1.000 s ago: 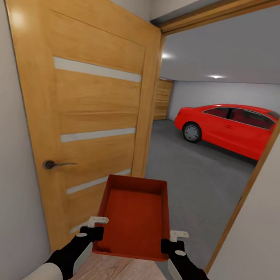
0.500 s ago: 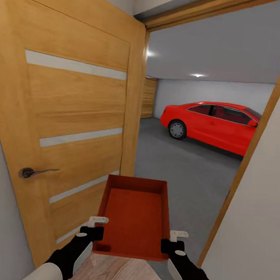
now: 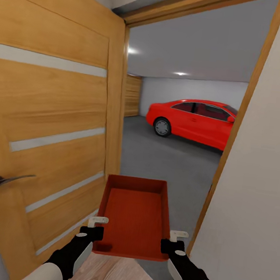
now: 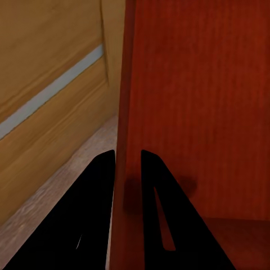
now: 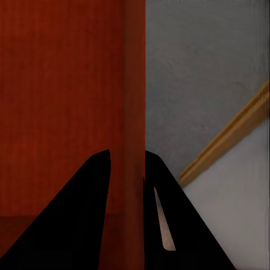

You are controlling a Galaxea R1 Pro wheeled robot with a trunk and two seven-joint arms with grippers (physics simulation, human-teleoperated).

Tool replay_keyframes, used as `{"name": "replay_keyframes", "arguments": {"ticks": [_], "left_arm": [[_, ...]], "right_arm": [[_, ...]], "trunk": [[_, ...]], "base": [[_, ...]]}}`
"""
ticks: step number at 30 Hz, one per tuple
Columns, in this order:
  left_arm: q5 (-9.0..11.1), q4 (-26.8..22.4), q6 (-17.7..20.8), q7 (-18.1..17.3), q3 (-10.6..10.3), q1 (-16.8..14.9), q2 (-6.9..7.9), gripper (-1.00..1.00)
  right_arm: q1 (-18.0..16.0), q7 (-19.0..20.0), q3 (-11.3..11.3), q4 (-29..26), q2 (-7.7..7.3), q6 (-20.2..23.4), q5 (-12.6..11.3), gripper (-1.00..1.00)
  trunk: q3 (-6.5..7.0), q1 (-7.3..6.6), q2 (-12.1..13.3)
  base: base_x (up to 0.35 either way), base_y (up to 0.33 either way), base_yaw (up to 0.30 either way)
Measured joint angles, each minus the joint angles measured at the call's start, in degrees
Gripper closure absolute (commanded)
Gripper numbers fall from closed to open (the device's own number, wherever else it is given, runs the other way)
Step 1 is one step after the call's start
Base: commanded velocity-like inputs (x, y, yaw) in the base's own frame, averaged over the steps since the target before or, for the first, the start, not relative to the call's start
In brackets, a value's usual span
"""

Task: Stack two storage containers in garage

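Red-orange rectangular lidless storage container (image 3: 133, 216) hung between both arms, left gripper (image 4: 127, 169) and right gripper (image 5: 127, 169) each clamped on a side wall; no writing was legible.

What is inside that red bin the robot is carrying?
Nothing shows in the bin: its ribbed bottom is bare. The left gripper and right gripper pinch its side walls. Its near wall hides the strip of bottom just behind it.

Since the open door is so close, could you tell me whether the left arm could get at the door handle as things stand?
Probably not: the left pincer is shut on the storage container, shared with the right pincer. The door handle lies off to the left, unobstructed, but reaching means releasing.
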Motion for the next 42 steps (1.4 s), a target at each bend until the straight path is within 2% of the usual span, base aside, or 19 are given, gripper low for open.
{"name": "replay_keyframes", "arguments": {"ticks": [20, 25, 30, 42], "left_arm": [[0.0, 0.1, -0.2, 0.0, 0.1, 0.0, 0.02, 1.0], [0.0, 0.2, -0.2, -0.1, 0.1, 0.0, 0.01, 1.0], [0.0, 0.2, -0.1, -0.1, 0.2, 0.0, 0.01, 1.0], [-0.2, 0.3, -0.1, -0.1, 0.3, 0.0, -0.02, 1.0]], "right_arm": [[0.0, 0.0, 0.0, 0.1, 0.05, -0.1, 0.0, 1.0], [0.0, 0.0, 0.0, 0.0, 0.04, 0.0, 0.0, 1.0], [0.0, 0.0, 0.0, 0.1, 0.04, 0.0, 0.0, 1.0], [0.0, 0.0, 0.1, 0.2, 0.04, 0.0, -0.2, 1.0]], "trunk": [[0.0, -0.01, 0.0], [0.0, -0.01, 0.0], [0.0, 0.0, 0.0], [0.0, 0.0, 0.0]], "base": [[0.318, 0.0, -0.009], [0.32, 0.045, -0.14], [0.319, 0.105, -0.214], [0.29, 0.213, -0.014]]}}
